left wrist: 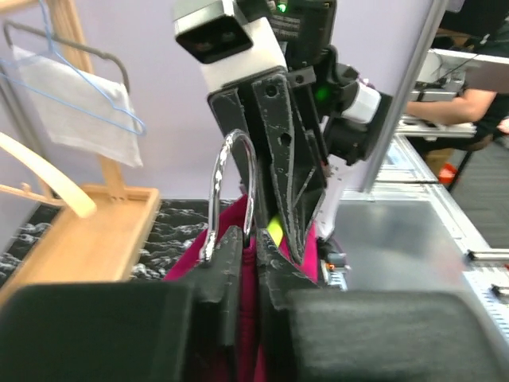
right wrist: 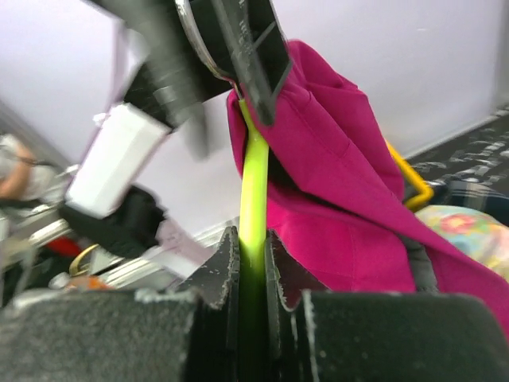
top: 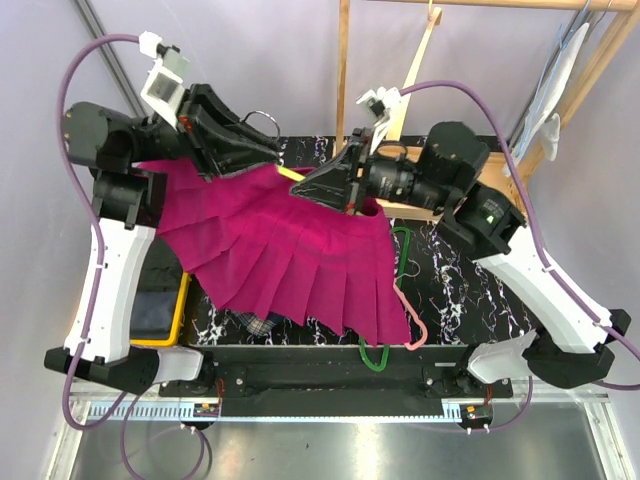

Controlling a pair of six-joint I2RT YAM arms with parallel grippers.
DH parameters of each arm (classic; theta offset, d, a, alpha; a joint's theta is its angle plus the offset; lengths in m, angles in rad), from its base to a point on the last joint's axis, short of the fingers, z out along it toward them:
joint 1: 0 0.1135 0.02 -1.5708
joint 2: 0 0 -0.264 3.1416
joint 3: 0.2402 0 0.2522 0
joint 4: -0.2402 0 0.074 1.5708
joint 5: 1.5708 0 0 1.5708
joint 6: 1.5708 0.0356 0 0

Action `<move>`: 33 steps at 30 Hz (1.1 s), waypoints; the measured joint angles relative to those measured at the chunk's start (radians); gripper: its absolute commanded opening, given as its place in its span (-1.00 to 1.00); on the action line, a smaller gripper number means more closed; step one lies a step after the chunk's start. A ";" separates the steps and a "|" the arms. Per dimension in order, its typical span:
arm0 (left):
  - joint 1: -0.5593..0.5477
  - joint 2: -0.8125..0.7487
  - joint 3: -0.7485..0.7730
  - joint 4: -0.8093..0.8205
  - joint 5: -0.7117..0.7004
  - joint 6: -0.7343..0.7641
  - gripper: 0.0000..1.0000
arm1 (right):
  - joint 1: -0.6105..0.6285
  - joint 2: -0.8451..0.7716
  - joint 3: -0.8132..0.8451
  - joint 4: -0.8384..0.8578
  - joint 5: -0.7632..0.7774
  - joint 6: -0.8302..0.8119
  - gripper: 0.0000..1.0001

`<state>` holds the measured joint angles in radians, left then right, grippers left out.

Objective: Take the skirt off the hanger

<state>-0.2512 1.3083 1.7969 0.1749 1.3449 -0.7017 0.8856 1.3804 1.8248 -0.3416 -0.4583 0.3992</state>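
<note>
Plaid skirt is barely showing, just a scrap poking out at the near edge of the counter from under a magenta garment, so I can't tell which way it lies. The green hanger lies just right of it, running far-to-near, curved end at the near edge. The right gripper is clamped on a lime hanger. The left gripper is pinched nearly closed on the magenta fabric.
</note>
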 measured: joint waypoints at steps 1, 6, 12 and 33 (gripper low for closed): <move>-0.005 -0.007 -0.006 -0.004 -0.016 0.009 0.24 | 0.013 0.002 0.003 0.002 0.031 -0.014 -1.00; -0.021 -0.025 -0.040 -0.081 -0.102 0.094 0.33 | 0.040 0.043 0.021 0.002 0.180 -0.085 -1.00; -0.022 -0.025 -0.106 -0.151 -0.133 0.171 0.97 | 0.050 0.007 -0.052 0.000 0.304 -0.126 -1.00; 0.131 -0.335 0.037 -0.259 -0.155 0.189 0.97 | 0.083 0.256 0.169 0.212 0.650 -0.314 -1.00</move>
<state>-0.1200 0.9730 1.8339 -0.0845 1.1900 -0.5125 0.9688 1.6367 1.9934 -0.1291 0.1917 0.0849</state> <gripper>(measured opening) 0.987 0.129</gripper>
